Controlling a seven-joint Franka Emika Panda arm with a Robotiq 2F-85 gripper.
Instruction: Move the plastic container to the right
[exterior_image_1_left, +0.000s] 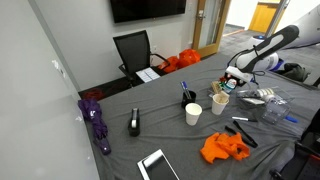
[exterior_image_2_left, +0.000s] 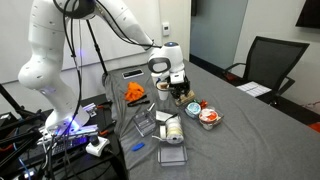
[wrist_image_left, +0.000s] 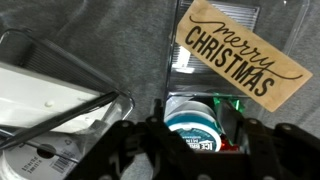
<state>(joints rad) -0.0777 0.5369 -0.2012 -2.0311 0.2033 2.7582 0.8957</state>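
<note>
The plastic container (wrist_image_left: 192, 126) is a round teal and white mint tub with bits of red and green beside it. In the wrist view it sits right between my two black fingers. My gripper (wrist_image_left: 196, 138) is open above the tub, not touching it. In both exterior views the gripper (exterior_image_1_left: 233, 80) (exterior_image_2_left: 177, 90) points down, low over the grey table cloth. The tub itself can be made out there.
A brown "merry Christmas" tag (wrist_image_left: 240, 52) lies just beyond the tub. Clear plastic trays are beside the gripper. White paper cups (exterior_image_1_left: 193, 113) (exterior_image_1_left: 220, 103), a black pen cup (exterior_image_1_left: 188, 97), an orange cloth (exterior_image_1_left: 224, 148) and a small red-white round thing (exterior_image_2_left: 209, 115) are nearby.
</note>
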